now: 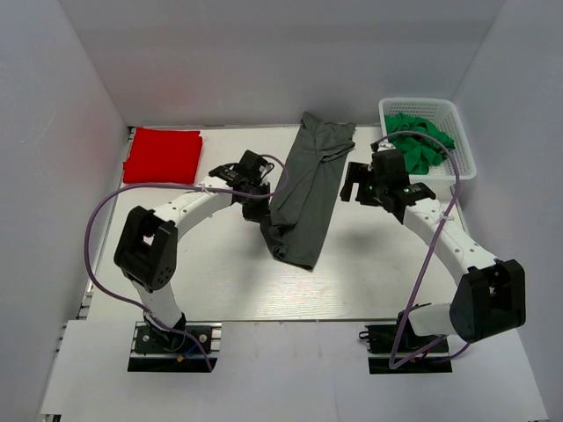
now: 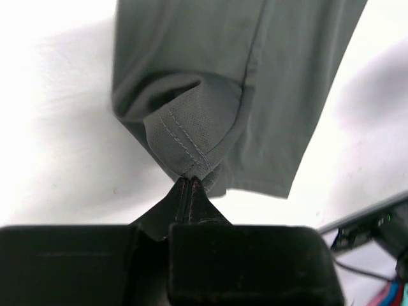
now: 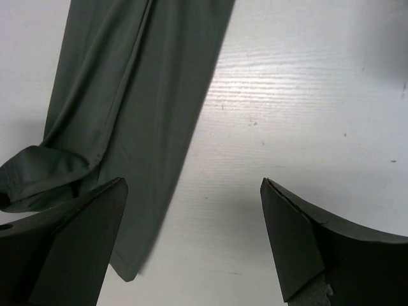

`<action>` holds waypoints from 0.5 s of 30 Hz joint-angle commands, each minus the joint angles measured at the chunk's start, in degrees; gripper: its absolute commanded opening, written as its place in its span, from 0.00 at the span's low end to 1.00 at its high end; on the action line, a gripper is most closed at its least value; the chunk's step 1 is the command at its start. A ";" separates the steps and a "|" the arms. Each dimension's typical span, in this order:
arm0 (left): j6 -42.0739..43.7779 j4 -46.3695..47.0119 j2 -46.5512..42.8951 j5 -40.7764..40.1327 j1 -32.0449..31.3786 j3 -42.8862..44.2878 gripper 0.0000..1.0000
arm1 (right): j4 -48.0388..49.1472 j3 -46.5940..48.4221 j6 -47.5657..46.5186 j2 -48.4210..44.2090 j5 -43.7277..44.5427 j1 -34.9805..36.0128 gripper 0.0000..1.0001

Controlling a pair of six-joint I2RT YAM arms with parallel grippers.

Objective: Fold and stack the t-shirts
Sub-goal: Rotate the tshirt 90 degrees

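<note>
Red t-shirt (image 1: 163,156) lies folded, far left. Grey t-shirt (image 1: 303,193), a long strip, awaits folding and stacking; left gripper (image 2: 190,183) fingers clamp its hem, right gripper (image 3: 191,191) fingers stand apart.

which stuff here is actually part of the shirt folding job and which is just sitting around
Part of the job:
- grey t-shirt, its hem corner pinched by the left gripper
- red t-shirt, lying folded at the far left
- right gripper, open, empty, above the grey shirt's edge

Also part of the job:
- white basket
- green cloth inside it
</note>
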 commanded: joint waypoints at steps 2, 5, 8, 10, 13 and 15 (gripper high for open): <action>3.60 -4.90 -3.26 4.98 -0.64 1.27 0.00 | 2.11 -2.13 1.35 -2.32 -2.59 -0.04 0.90; 5.80 -8.42 -3.26 4.98 -1.17 2.59 0.00 | 2.64 -3.80 1.35 -2.59 -5.22 0.05 0.90; 7.20 -11.58 -3.87 4.98 -1.17 5.04 0.00 | 4.22 -6.60 1.70 -2.94 -9.43 0.31 0.90; 7.21 -13.08 -3.87 4.37 -1.17 6.10 0.00 | 6.59 -8.18 2.06 -3.73 -11.81 0.40 0.90; 7.83 -14.23 -3.87 3.75 -1.17 6.72 0.00 | 9.23 -10.82 1.97 -4.70 -15.60 0.40 0.90; 7.83 -13.71 -3.35 3.14 -1.17 7.34 0.00 | 11.86 -11.53 1.27 -5.31 -20.51 0.31 0.90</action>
